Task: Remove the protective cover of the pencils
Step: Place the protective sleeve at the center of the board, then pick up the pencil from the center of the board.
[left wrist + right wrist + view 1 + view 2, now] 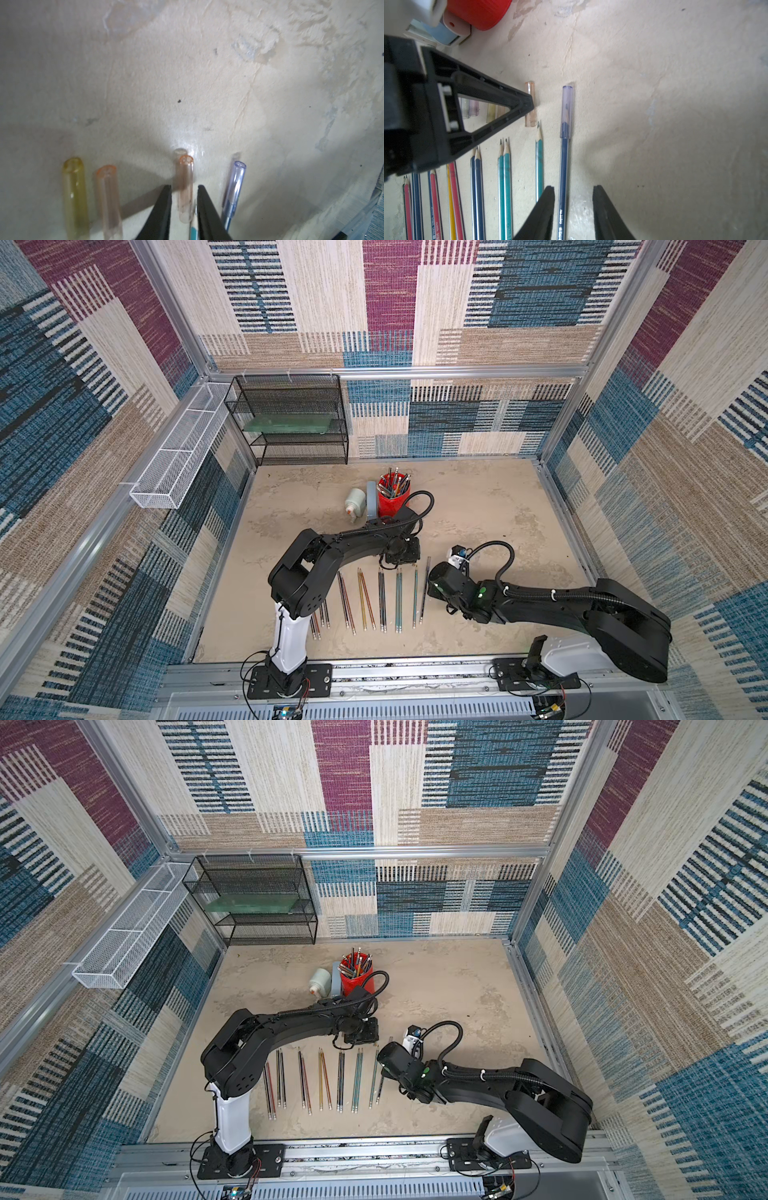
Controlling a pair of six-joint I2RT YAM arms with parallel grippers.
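Pencils (504,176) lie in a row on the table (675,124). Left gripper (184,188), jaws narrowly apart, straddles a loose peach cap (530,119); lifting crookedly could flick it away. Right gripper (573,188), jaws wider, straddles the dark-blue pencil (564,166), violet cap (566,108) on; its teal neighbour (539,162) lies close, easily nudged. Bare table beyond the tips.

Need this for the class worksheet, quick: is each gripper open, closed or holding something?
Left gripper: open; the translucent orange plastic cap lies between its jaws, unclamped.
Right gripper: open, astride the dark blue purple-capped pencil, not gripping it.
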